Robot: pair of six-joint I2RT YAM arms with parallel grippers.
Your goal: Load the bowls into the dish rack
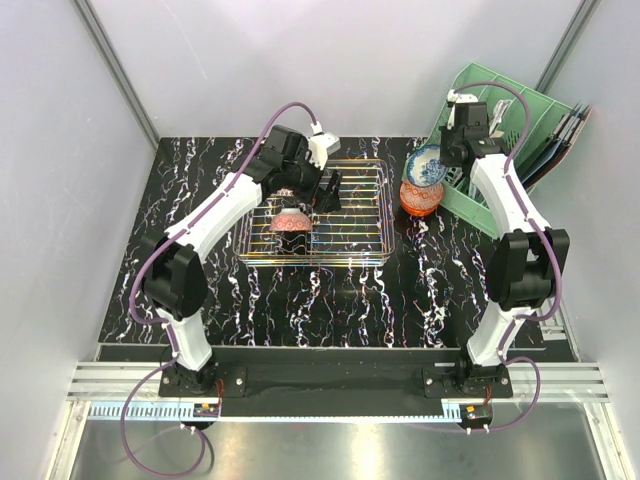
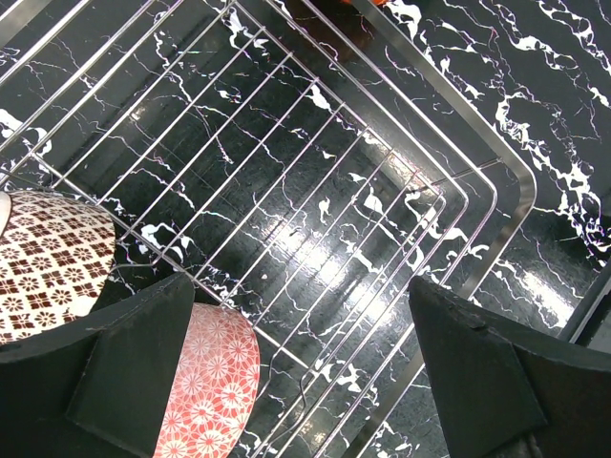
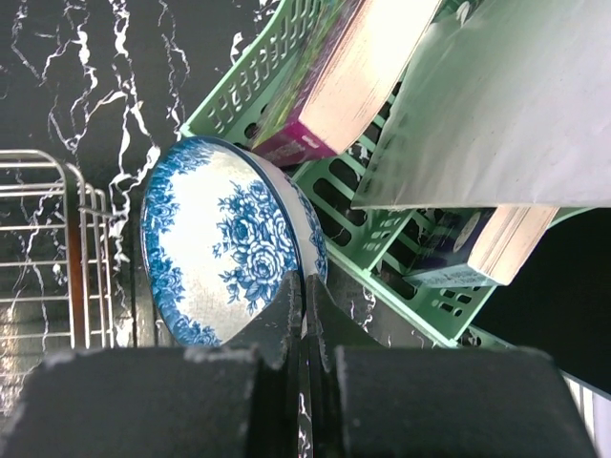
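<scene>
black marbled desk (image 1: 330,300) carries the dish rack (image 1: 352,236), two pink-red bowls (image 2: 215,382) already inside under spread, empty left fingers (image 1: 327,190). right fingers (image 3: 304,324) pinch a blue-and-white bowl (image 3: 229,248) by its rim, seemingly lifted; next, carry it left into the rack's bare half.

On my feeds I count one dark red patterned bowl (image 2: 52,262), one pink patterned bowl (image 2: 215,382), one blue-and-white bowl (image 3: 229,248) and one orange-red bowl (image 1: 421,200), four in all. There is one dish rack (image 1: 350,235) and one green organiser (image 3: 239,91), which holds what look like two books (image 3: 353,76), though the wrist view crops them.
</scene>
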